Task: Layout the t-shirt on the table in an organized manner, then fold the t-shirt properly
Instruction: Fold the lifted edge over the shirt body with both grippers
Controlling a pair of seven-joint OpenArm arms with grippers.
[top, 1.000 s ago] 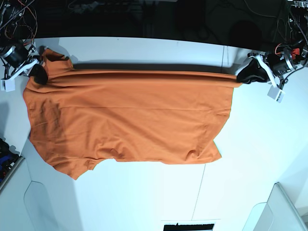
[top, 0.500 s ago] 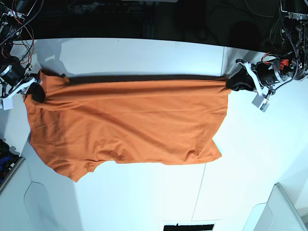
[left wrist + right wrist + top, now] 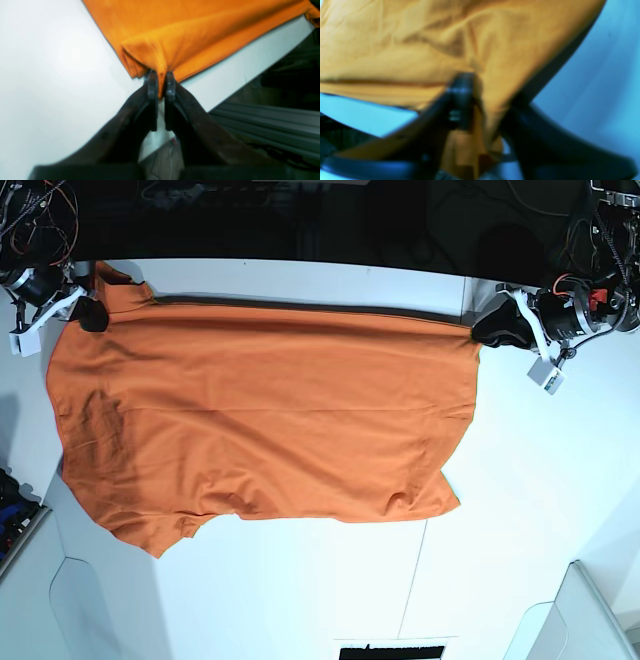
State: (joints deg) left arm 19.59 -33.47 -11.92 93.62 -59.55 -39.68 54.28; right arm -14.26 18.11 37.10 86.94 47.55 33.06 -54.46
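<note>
T-shirt (image 3: 260, 420) spread centre-left on table (image 3: 520, 510), soft, limp, light; grab at corners. Left gripper (image 3: 160, 82) pinched tight on hem corner. Right gripper (image 3: 482, 100): jaws parted, cloth between, grip unclear

The shirt (image 3: 260, 420) is bright orange and has short sleeves. It lies spread out wide on the big white table (image 3: 520, 510). Its far edge is pulled into a nearly straight line near the back of the table, with a thin dark shadow along it. The two far corners are pinched up a little off the table. The near edge is not neat. One sleeve sticks out at the near corner on one side, and the hem makes a bumpy, wavy line. There are soft wrinkles across the cloth. A thin dark seam runs across the table.
</note>
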